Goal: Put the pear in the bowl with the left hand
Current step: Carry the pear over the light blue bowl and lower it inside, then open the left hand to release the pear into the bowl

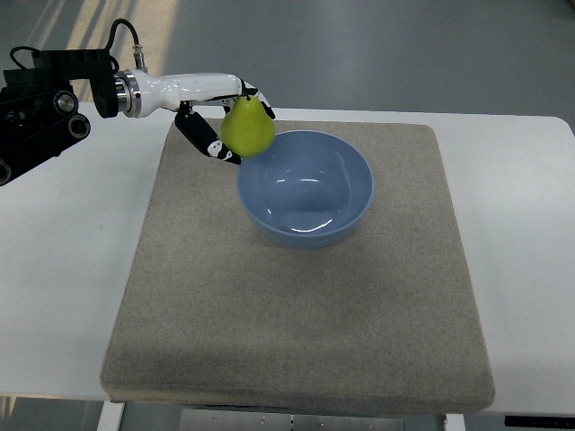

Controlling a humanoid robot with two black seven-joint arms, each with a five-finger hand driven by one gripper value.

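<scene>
The white-and-black left robot hand (225,121) has its fingers closed around the yellow-green pear (247,128), holding it raised just beside the upper-left rim of the round light-blue plastic bowl (305,187). The bowl's interior is bare, resting on the grey-beige felt mat (296,305)

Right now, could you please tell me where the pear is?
In the top view, the pear is held in the left robot hand, at the upper-left rim of the blue bowl.
</scene>
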